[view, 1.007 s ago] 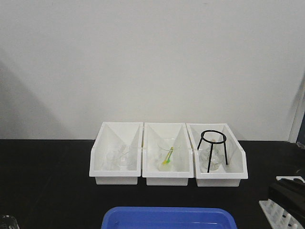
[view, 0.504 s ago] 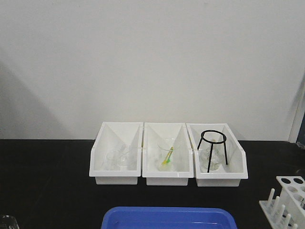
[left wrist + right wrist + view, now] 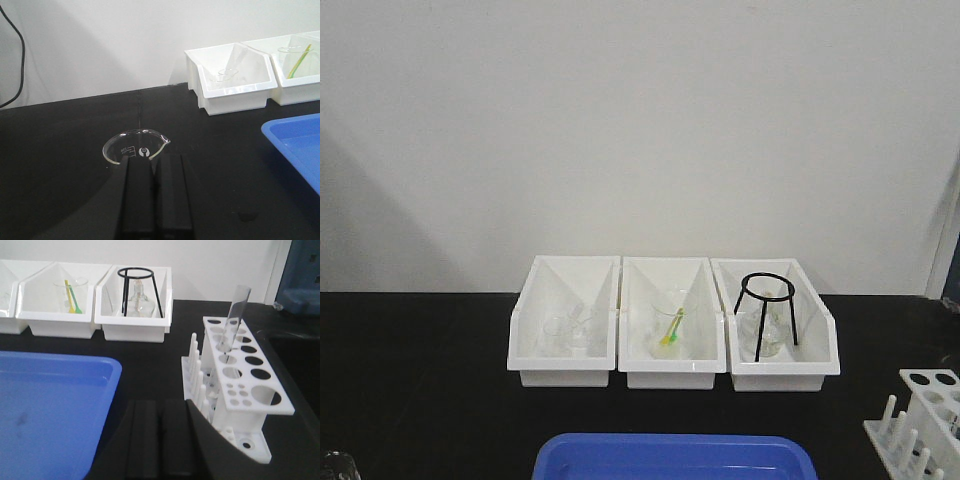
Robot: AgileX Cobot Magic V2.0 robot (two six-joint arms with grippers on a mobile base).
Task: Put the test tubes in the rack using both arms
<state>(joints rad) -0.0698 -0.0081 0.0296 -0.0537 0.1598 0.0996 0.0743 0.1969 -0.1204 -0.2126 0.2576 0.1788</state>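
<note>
The white rack [image 3: 250,406] stands at the right on the black table, and one clear test tube [image 3: 234,320] leans in a far hole of it. The rack also shows at the lower right of the front view [image 3: 920,400]. My right gripper [image 3: 161,407] is shut and empty, low beside the rack's left end. My left gripper [image 3: 154,160] is shut and empty, just in front of the rim of a clear beaker [image 3: 132,147]. No tube shows in the beaker. Neither arm shows in the front view.
Three white slant-fronted bins [image 3: 565,375] stand in a row at the back, holding glassware, a yellow-green stick [image 3: 672,330] and a black tripod ring [image 3: 767,312]. A blue tray [image 3: 670,455] lies at the front middle, between the beaker and the rack.
Earlier a black gripper covered the rack at the right edge of the front view. It has withdrawn out of that view, leaving the rack uncovered.
</note>
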